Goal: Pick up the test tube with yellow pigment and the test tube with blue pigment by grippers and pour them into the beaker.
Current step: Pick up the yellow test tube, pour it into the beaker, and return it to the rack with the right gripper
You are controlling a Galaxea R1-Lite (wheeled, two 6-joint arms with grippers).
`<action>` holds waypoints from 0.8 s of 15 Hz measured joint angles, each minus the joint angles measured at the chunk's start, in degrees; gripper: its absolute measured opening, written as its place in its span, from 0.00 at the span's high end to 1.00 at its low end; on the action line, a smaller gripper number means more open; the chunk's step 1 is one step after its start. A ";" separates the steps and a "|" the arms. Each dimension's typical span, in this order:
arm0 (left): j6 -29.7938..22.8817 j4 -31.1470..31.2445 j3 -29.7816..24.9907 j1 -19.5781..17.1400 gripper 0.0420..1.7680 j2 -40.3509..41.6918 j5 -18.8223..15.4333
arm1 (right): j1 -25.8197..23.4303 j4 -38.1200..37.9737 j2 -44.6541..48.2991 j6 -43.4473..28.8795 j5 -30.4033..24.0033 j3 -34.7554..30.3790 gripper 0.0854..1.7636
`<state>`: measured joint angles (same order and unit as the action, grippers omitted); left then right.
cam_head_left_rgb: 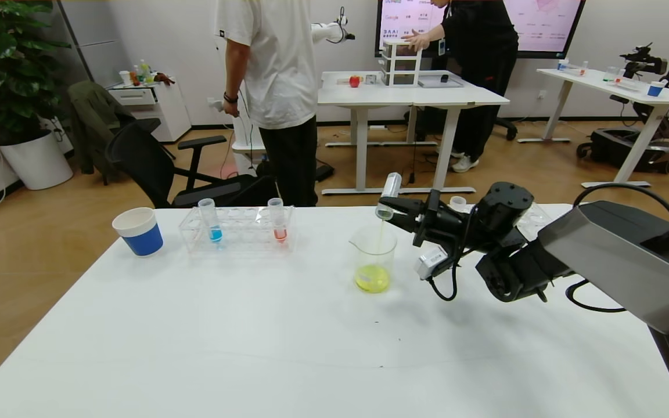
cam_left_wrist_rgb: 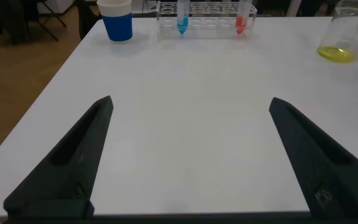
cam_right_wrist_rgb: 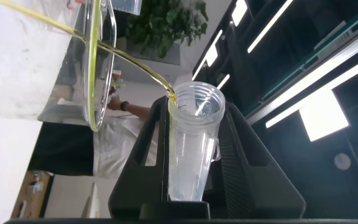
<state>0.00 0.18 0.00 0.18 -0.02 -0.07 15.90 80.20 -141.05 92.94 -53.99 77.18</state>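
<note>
**Yellow is going into the beaker**

Head view shows the right gripper (cam_head_left_rgb: 395, 210) squeezing the yellow tube (cam_head_left_rgb: 389, 194) and tipping it, mouth down, just over the beaker (cam_head_left_rgb: 374, 258). A thin yellow stream falls in, and a yellow pool sits at the bottom. The right wrist view shows the same tube (cam_right_wrist_rgb: 188, 146) held between the two black fingers (cam_right_wrist_rgb: 143, 149), nearly drained, with the stream leaving its lip toward the beaker's rim (cam_right_wrist_rgb: 94, 68).

The left gripper (cam_left_wrist_rgb: 188, 155) hangs low over the near part of the table (cam_head_left_rgb: 253, 337), wide open and holding nothing. The blue tube (cam_head_left_rgb: 211, 219) stands in the left rack (cam_head_left_rgb: 236, 232), well away from the beaker.

What could go wrong: the stream is thin and the tube's mouth is close to the rim. If the gripper tilts or drifts a little, yellow could run down the outside or land on the table. If the tube bumps the rim, the light beaker could tip. Drops may also fall when the tube lifts away.

Count: one beaker, two racks, one blue cup (cam_head_left_rgb: 139, 231) on this table. Three tubes in all: one yellow, one blue, one red (cam_head_left_rgb: 277, 219). Two grippers.
</note>
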 joint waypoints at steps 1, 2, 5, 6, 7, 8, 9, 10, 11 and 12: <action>0.00 0.00 0.00 0.00 0.01 0.00 -0.02 | 0.06 0.00 0.15 1.66 0.05 0.07 0.75; 0.00 0.00 0.00 0.00 0.01 0.00 -0.02 | 0.06 0.00 0.41 3.06 0.13 -0.06 0.75; 0.00 0.00 0.00 0.00 0.01 0.00 -0.02 | 0.13 0.01 1.02 3.58 0.55 -0.45 0.75; 0.00 0.00 0.00 0.00 0.01 0.00 0.00 | 0.30 0.09 1.11 3.41 0.90 -0.56 0.75; 0.02 0.02 0.00 0.00 0.01 0.00 0.00 | 0.69 0.20 1.18 2.78 1.44 -0.59 0.75; 0.00 0.00 0.00 -0.02 0.01 0.00 -0.02 | 1.10 0.22 1.33 1.40 2.10 -0.33 0.75; 0.00 0.00 0.00 0.00 0.01 0.00 -0.02 | 1.27 0.23 1.79 -0.85 3.11 0.11 0.75; 0.00 0.02 0.00 0.00 0.01 0.00 -0.02 | 1.30 0.22 2.56 -4.07 4.46 0.38 0.75; 0.00 0.02 0.00 0.00 0.01 0.00 -0.02 | 1.22 0.20 3.58 -8.40 6.69 0.57 0.75; 0.00 -0.02 0.00 0.00 0.01 0.00 -0.02 | 1.11 0.23 4.83 -14.03 9.31 0.71 0.75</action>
<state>0.00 0.16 0.00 0.18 -0.02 -0.10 17.01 80.43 -136.22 78.91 -44.68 77.89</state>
